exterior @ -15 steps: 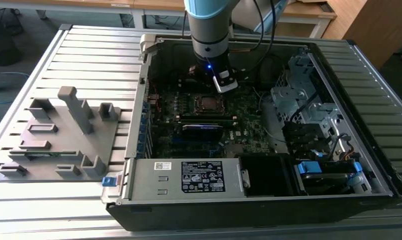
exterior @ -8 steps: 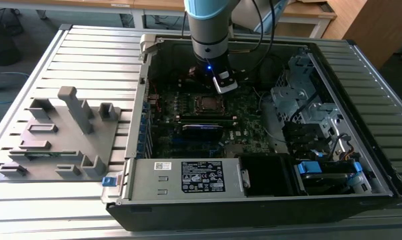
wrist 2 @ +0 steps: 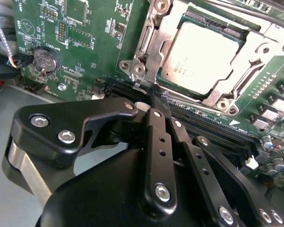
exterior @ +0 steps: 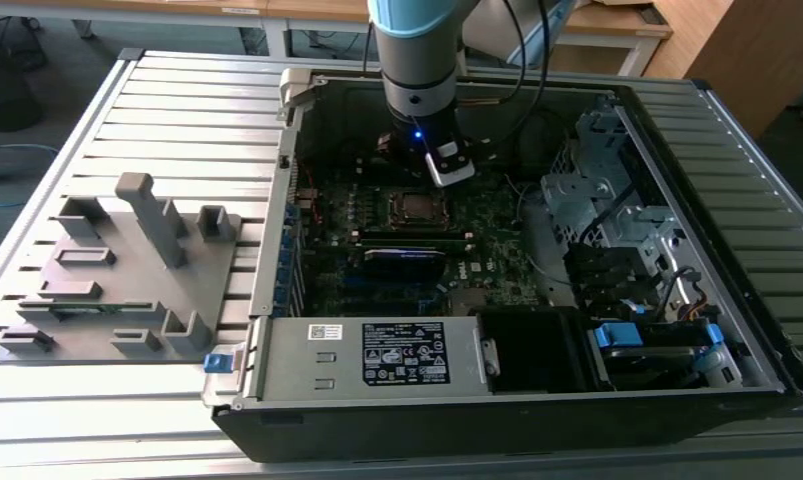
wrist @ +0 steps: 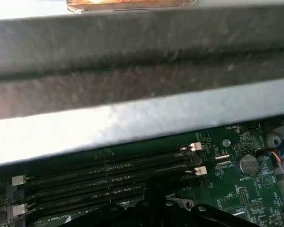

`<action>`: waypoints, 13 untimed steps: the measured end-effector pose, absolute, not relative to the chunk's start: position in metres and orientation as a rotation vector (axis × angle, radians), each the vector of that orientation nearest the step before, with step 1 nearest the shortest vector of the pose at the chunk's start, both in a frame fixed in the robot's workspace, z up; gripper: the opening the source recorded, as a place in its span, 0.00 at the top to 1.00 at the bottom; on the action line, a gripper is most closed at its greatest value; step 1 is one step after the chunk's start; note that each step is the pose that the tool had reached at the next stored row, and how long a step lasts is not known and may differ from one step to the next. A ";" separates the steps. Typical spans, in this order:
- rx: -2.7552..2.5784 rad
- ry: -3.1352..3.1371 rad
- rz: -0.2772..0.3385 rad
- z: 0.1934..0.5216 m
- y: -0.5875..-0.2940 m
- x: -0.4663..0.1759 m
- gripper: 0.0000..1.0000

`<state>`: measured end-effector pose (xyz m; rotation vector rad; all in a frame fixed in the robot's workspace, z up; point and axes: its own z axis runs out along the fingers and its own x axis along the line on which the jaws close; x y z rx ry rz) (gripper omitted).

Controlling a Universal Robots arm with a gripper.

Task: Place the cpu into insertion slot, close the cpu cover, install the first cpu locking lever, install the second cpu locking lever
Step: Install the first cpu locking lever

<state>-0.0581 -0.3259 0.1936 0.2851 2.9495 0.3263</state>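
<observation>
In the second wrist view the cpu lies flat in the insertion slot, its silver-grey face showing. The cpu cover lies down around it as a silvery frame. My gripper has its black fingers pressed together, tips just at the socket's near edge beside a thin metal lever end. I cannot tell if that lever end is pinched. In the exterior view the gripper hangs just behind the socket with the cpu inside the open computer case.
Long black memory slots run beside the socket, next to a coin cell. The case walls and a silver drive cage hem the arm in. A grey fixture block stands on the slatted table at the exterior view's left.
</observation>
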 end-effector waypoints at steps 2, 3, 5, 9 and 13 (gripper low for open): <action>0.285 2.950 0.326 0.197 -0.326 -0.058 0.90; 0.285 2.950 0.326 0.198 -0.326 -0.058 0.90; 0.285 2.949 0.326 0.198 -0.326 -0.058 0.90; 0.295 2.948 0.325 0.198 -0.324 -0.058 0.90; 0.303 2.947 0.325 0.198 -0.323 -0.058 0.90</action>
